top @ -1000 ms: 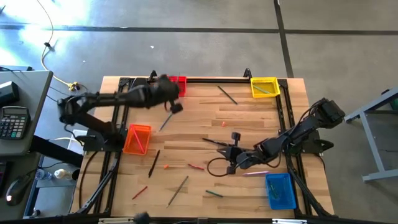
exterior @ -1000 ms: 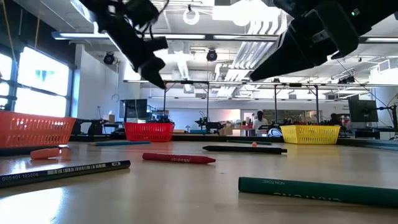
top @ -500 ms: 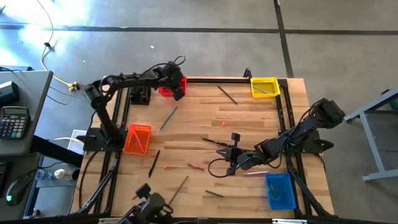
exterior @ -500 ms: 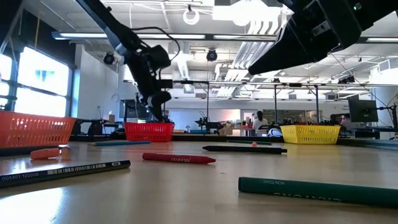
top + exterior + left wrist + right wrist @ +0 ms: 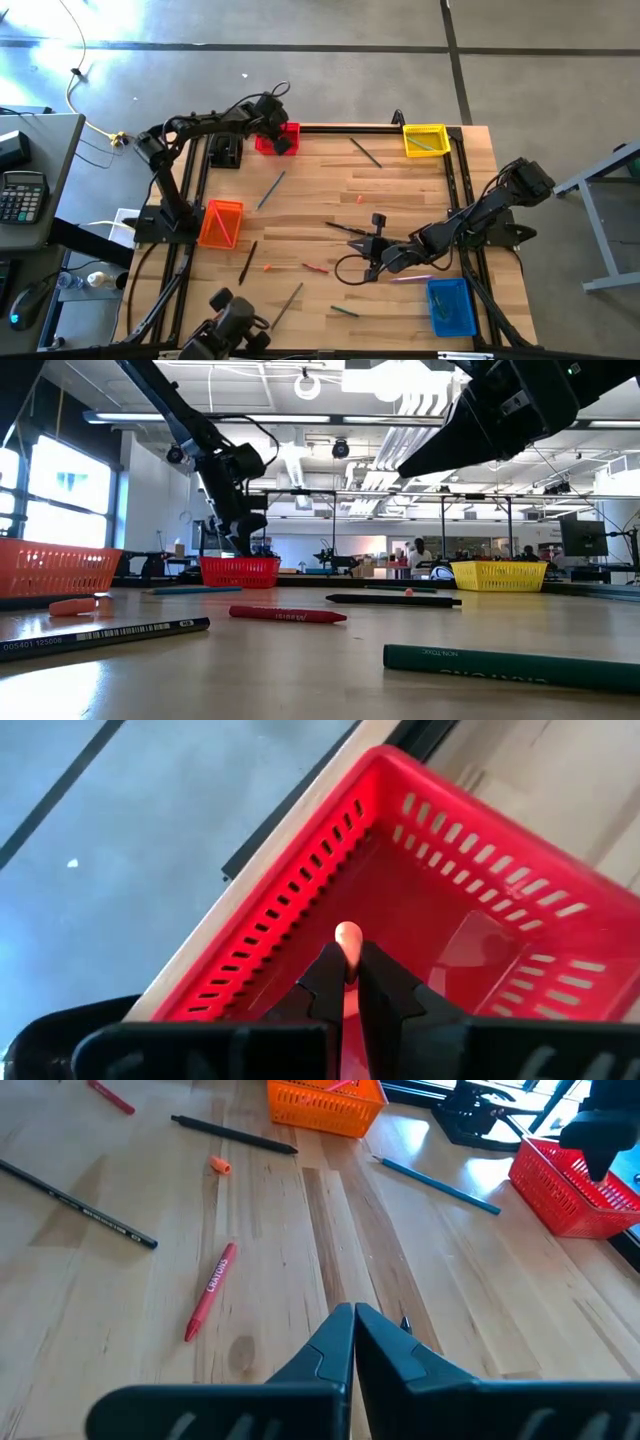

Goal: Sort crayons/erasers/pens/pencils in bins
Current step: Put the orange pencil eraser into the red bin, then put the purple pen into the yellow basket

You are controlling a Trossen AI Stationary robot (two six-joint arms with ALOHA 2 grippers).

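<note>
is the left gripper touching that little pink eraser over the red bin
Touching. The left wrist view shows the left gripper shut on the eraser, above the red bin.

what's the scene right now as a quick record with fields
left pincer: shut on a pink-orange eraser, over the red bin
right pincer: shut, empty, above the table's middle
red bin: back left corner of table
other bins: orange left edge, yellow back right, blue front right
loose on table: red crayon, black pen, blue pencil
</note>
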